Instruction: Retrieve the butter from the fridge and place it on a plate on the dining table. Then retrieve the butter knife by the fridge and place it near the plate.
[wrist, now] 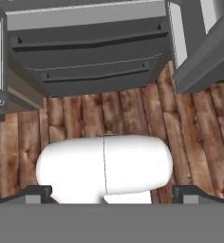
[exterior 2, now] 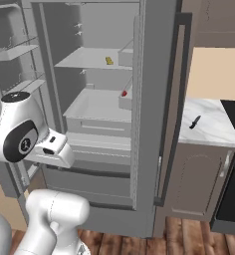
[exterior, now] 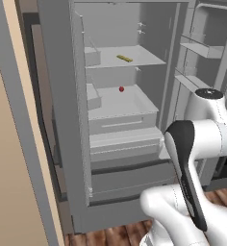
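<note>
On the upper fridge shelf: the butter, untouched.

Both doors of the fridge (exterior: 134, 96) stand wide, and the butter (exterior: 124, 58) lies flat on the upper shelf, with a tiny red round item (exterior: 121, 89) on the shelf below (both well apart from the arm). Beside the fridge, a dark butter knife (exterior 2: 194, 122) rests on the marble desk (exterior 2: 209, 124). Folded low, the gripper (wrist: 112, 193) points down at the wooden floor (wrist: 85, 118), fingers spread fully apart and holding nothing.
</note>
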Available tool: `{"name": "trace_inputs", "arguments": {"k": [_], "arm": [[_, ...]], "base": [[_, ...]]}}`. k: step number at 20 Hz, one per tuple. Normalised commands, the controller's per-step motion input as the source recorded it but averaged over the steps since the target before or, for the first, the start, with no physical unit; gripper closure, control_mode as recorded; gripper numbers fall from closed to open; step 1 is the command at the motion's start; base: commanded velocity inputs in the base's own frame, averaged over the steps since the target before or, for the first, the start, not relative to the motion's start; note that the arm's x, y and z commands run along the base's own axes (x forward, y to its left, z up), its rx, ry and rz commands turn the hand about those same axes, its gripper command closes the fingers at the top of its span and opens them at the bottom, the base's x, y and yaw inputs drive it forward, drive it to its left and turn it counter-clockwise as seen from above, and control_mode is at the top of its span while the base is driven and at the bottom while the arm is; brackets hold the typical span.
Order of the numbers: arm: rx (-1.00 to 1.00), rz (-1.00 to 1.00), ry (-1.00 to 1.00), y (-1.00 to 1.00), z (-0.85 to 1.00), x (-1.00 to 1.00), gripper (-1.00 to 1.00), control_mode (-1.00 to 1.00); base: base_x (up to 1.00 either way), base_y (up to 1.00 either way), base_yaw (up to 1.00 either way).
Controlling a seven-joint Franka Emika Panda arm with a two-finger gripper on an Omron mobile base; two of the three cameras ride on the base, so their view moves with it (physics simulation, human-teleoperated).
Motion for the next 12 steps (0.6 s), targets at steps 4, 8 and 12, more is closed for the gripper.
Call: {"name": "trace_inputs", "arguments": {"k": [4, 8, 12], "arm": [[0.0, 0.0, 0.0, 0.0, 0.0, 0.0, -1.0, 1.0], [0.0, 0.0, 0.0, 0.0, 0.0, 0.0, -1.0, 1.0], [0.0, 0.0, 0.0, 0.0, 0.0, 0.0, -1.0, 1.0]], "base": [[0.0, 0.0, 0.0], [0.38, 0.0, 0.0], [0.63, 0.0, 0.0]]}}
